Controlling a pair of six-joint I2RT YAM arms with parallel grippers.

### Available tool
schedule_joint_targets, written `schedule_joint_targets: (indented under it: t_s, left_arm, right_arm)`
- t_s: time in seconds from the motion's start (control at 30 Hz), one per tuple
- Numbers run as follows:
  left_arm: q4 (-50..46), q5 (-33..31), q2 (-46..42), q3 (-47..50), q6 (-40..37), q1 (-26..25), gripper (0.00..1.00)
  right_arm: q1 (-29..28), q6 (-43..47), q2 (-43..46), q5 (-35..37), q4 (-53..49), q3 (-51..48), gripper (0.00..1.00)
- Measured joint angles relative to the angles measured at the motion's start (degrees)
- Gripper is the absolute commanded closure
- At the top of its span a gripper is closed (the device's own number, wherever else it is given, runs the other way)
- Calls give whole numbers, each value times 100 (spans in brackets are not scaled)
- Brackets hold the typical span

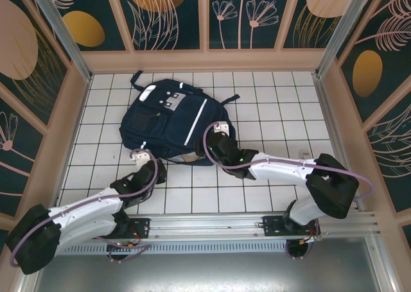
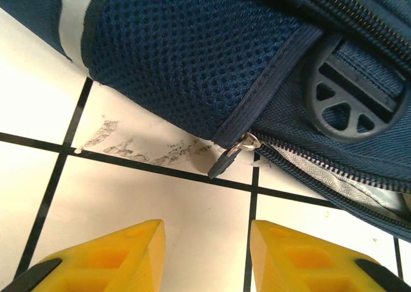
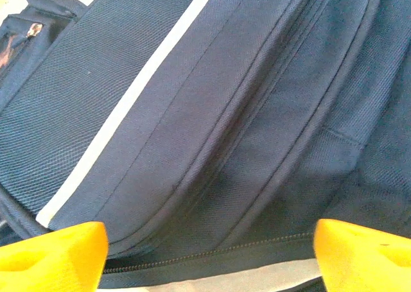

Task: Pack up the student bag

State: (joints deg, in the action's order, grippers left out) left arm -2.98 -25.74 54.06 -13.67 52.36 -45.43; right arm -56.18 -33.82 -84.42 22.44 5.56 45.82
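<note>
bag (image 1: 168, 120) flat on bench (image 1: 270, 112), toward far left corner. left tool (image 2: 205, 233) released, empty, just short of the zipper pull (image 2: 225, 161) at bag's near edge. right tool (image 3: 209, 240) spread wide over bag's right side, gripping nothing; bag contents hidden

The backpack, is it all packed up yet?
Not finished, it seems. Done: the student bag lies flat on the tiled table, its zipper partly undone, pale lining showing. In hand: the left end effector, open, faces the zipper pull; the right end effector, open, hovers by the white stripe, holding nothing. Left: working that zipper; what is inside I cannot tell.
</note>
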Motion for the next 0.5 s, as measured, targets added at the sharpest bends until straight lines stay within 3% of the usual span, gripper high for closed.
schedule_joint_targets:
  t_s: [0.2, 0.5]
  left_arm:
    - [302, 17, 297, 2, 9, 0, 60]
    - [-155, -173, -446, -304, 42, 0, 56]
  right_arm:
    - [455, -468, -2, -2, -376, 63, 6]
    - [922, -656, -560, -391, -529, 627, 22]
